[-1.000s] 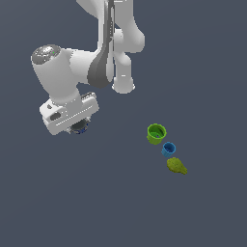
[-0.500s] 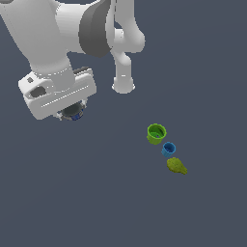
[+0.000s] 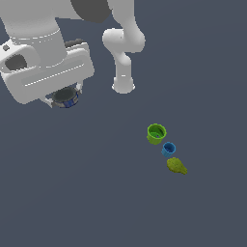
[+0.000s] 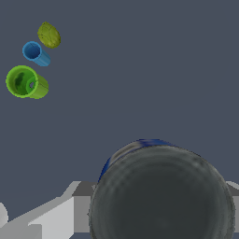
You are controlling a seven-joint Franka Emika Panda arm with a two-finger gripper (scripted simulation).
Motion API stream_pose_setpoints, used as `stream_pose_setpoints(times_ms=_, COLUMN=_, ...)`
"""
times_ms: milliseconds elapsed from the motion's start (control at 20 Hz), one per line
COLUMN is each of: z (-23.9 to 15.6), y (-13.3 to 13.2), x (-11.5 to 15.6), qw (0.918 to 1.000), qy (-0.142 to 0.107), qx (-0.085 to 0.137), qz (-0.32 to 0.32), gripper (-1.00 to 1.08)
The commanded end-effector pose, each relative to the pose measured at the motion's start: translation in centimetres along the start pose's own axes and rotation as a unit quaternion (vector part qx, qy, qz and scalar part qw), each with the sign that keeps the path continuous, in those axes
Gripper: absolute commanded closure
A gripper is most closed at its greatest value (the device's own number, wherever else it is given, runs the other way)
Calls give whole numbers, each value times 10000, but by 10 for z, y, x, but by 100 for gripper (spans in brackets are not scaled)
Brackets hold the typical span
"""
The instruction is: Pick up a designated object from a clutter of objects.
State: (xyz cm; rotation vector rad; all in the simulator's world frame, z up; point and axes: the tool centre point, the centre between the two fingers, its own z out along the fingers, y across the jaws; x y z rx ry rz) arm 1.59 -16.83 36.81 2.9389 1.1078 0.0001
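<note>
The designated object, a short round can with a dark grey lid and a blue label, hangs under my gripper (image 3: 64, 99), high above the floor at the exterior view's left. My gripper is shut on it; the fingers are mostly hidden by the white hand. In the wrist view the dark can (image 4: 161, 193) fills the near part of the picture. The rest of the clutter lies far off on the floor: a bright green cup (image 3: 156, 133) (image 4: 25, 82), a smaller blue cup (image 3: 168, 149) (image 4: 35, 52) and an olive-green lumpy object (image 3: 176, 166) (image 4: 49, 35).
The arm's white base post (image 3: 123, 72) stands on the dark grey floor behind the clutter. The big white hand and forearm (image 3: 46, 62) fill the upper part of the exterior view's left.
The arm has risen and come nearer to the exterior camera, carrying the dark can with it. The green cup, blue cup and olive object have not moved.
</note>
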Motion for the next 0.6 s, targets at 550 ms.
stream_pose_setpoints(times_ms=550, z=-24, y=3, x=6, qw=10000, qy=0, qx=3, qz=0, gripper=108)
